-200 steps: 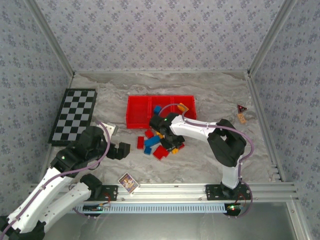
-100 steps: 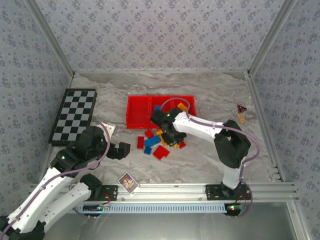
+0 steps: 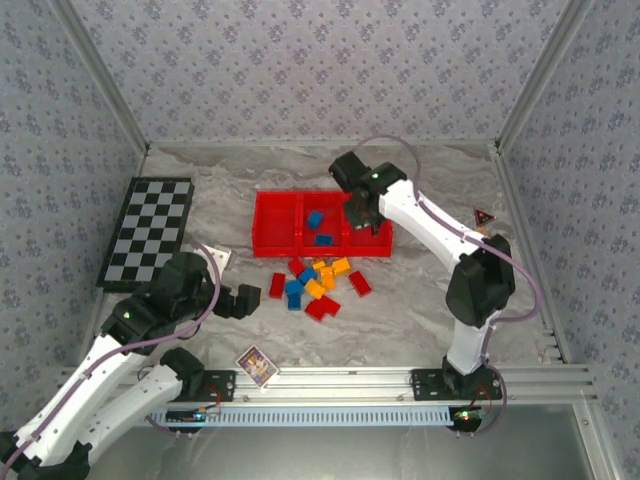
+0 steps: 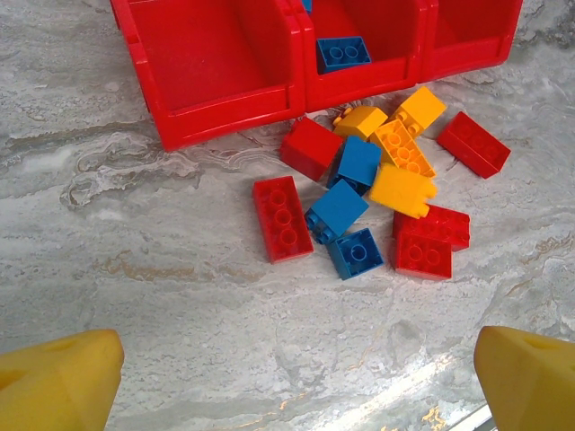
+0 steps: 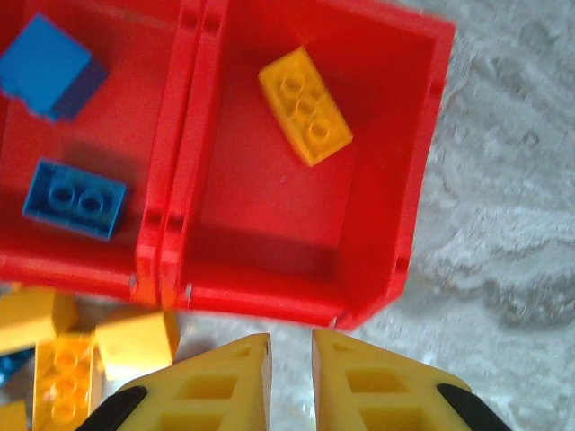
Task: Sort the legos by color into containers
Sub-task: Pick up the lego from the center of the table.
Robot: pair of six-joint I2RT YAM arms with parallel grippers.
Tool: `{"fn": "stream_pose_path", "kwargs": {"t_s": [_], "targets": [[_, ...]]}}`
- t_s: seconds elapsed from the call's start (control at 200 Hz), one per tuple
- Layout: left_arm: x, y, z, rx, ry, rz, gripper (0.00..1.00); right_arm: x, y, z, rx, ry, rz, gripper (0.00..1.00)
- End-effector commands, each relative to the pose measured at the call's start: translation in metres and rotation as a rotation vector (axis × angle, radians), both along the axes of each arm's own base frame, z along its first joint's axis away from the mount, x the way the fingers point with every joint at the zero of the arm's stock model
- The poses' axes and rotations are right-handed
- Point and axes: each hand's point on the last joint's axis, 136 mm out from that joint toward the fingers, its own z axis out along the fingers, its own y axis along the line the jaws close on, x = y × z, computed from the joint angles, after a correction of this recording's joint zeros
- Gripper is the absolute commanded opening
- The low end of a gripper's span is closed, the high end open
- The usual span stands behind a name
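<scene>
Red, blue and orange-yellow legos lie in a loose pile (image 3: 318, 280) on the marble table, just in front of the red tray (image 3: 262, 225). The tray's left container is empty. Two blue bricks (image 3: 315, 218) lie in the middle one, and one orange brick (image 5: 305, 106) lies in the right one. My right gripper (image 5: 290, 346) hangs over the near rim of the right container (image 5: 422, 162), fingers nearly together with nothing visible between them. Left of the pile (image 4: 377, 193), my left gripper (image 4: 299, 359) stands wide open, holding nothing.
A black-and-white checkered board (image 3: 148, 232) lies at the far left. A small picture card (image 3: 256, 365) sits near the front rail. A little triangular sign (image 3: 484, 217) stands at the right. Patterned walls close in the table on three sides.
My right gripper lifted out of the pile and swung back and right to the tray's right container. The pile's bricks lie uncovered and slightly shifted. The left arm stayed still.
</scene>
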Motion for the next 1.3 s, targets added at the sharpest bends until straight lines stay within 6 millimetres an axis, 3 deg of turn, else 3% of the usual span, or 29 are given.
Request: {"fn": "stream_pose_path", "kwargs": {"t_s": [0.0,0.1,0.355,0.465,0.895,1.294], "targets": [[0.001,-0.004,0.003,-0.005,-0.018,-0.024,1.0,0.012,0.002,-0.014,-0.046,0.037,0.02,0.22],[0.001,-0.003,0.003,-0.005,-0.021,-0.02,1.0,0.007,0.01,-0.014,-0.011,0.033,0.017,0.29],[0.001,-0.005,0.002,-0.004,-0.013,-0.028,1.0,-0.051,0.043,-0.03,0.17,0.087,-0.017,0.66],[0.001,-0.005,0.003,-0.007,-0.016,-0.03,1.0,-0.072,0.061,-0.039,0.176,0.101,0.015,0.73],[-0.001,-0.003,0.007,-0.017,-0.035,-0.026,1.0,-0.108,0.122,-0.078,0.146,0.232,0.159,0.71],[-0.001,0.0,0.011,-0.02,-0.055,-0.014,1.0,-0.13,0.145,-0.103,0.074,0.319,0.234,0.67]]}}
